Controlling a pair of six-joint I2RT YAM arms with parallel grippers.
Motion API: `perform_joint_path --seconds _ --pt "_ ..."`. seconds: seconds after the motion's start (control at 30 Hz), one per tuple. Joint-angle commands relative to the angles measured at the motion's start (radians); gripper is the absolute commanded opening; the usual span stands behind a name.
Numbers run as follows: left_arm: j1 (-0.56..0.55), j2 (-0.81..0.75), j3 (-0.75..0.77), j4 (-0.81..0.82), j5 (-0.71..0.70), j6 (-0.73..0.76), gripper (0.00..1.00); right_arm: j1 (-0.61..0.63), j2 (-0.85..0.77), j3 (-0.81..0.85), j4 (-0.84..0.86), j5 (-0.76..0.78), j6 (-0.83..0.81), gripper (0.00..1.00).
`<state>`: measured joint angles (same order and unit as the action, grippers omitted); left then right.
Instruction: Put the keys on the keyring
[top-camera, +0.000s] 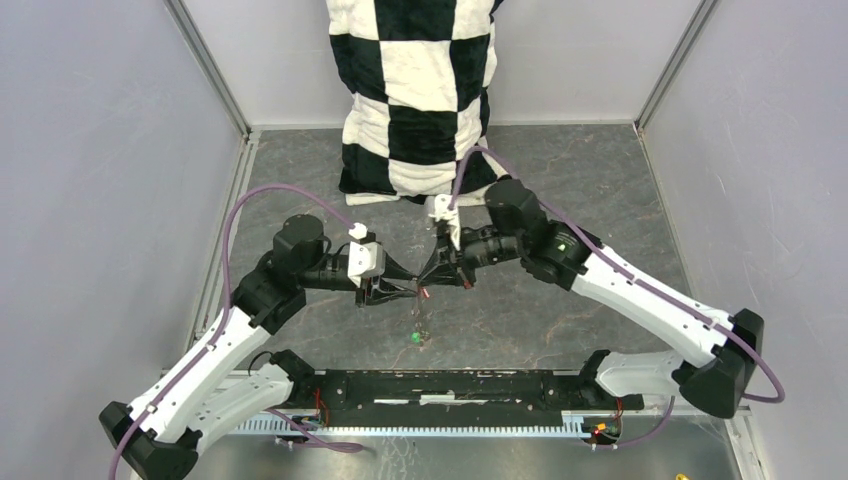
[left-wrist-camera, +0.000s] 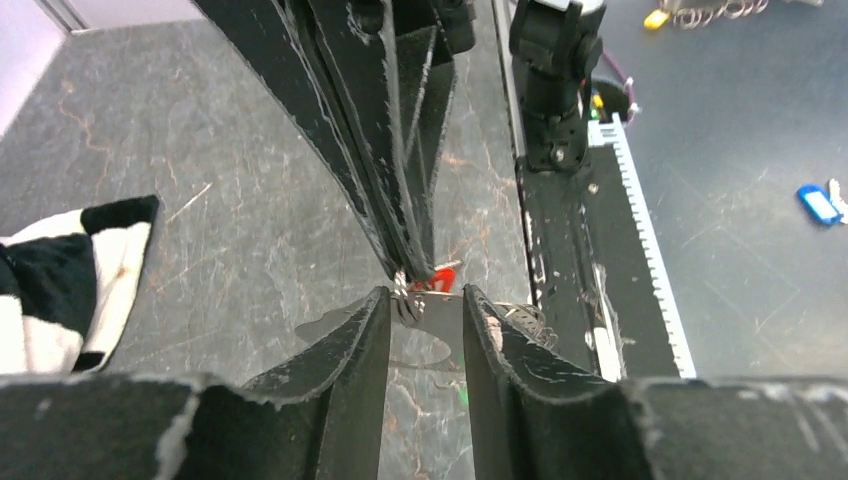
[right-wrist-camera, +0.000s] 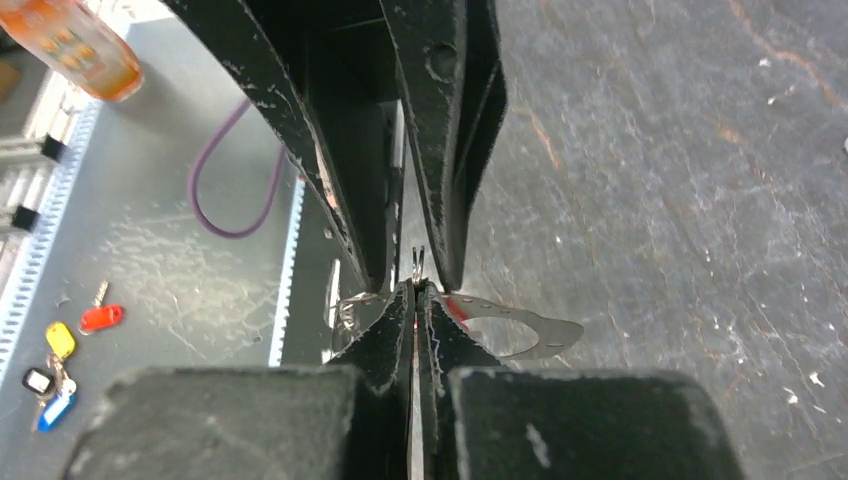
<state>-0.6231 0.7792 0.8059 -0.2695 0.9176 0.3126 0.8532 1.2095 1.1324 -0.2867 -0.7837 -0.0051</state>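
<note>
My two grippers meet tip to tip above the middle of the table. My right gripper (top-camera: 437, 277) (right-wrist-camera: 415, 290) is shut on the keyring, whose thin wire (right-wrist-camera: 417, 260) pokes out past its tips. A flat silvery loop (right-wrist-camera: 525, 328) of the keyring reaches out to the right below. The red key's head (left-wrist-camera: 432, 283) (top-camera: 425, 293) sits right by those shut tips. My left gripper (top-camera: 405, 288) (left-wrist-camera: 420, 305) has its jaws apart, with small wire links (left-wrist-camera: 405, 300) against one fingertip. The green key (top-camera: 414, 338) (left-wrist-camera: 462, 395) is lower, at the end of a thin wire.
A black-and-white checkered cloth (top-camera: 420, 90) lies at the back of the table and shows in the left wrist view (left-wrist-camera: 60, 270). The black rail (top-camera: 450, 385) runs along the near edge. Off the table lie spare keys (right-wrist-camera: 100, 318) and a blue tag (left-wrist-camera: 820, 203).
</note>
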Motion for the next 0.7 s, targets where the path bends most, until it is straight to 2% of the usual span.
perform_joint_path --seconds 0.0,0.17,0.37,0.47,0.67 --pt "0.002 0.046 0.088 -0.224 -0.030 0.236 0.39 0.084 0.081 0.170 -0.329 0.175 -0.207 0.00" --pt "0.002 0.067 0.121 -0.348 -0.024 0.352 0.33 0.136 0.136 0.247 -0.412 0.258 -0.237 0.00" --pt "0.002 0.073 0.115 -0.422 -0.010 0.436 0.28 0.157 0.175 0.305 -0.466 0.263 -0.252 0.00" --pt "0.002 0.070 0.105 -0.383 -0.016 0.424 0.27 0.169 0.202 0.341 -0.500 0.257 -0.261 0.01" --pt "0.002 0.043 0.065 -0.232 -0.072 0.311 0.34 0.182 0.220 0.365 -0.506 0.251 -0.260 0.00"
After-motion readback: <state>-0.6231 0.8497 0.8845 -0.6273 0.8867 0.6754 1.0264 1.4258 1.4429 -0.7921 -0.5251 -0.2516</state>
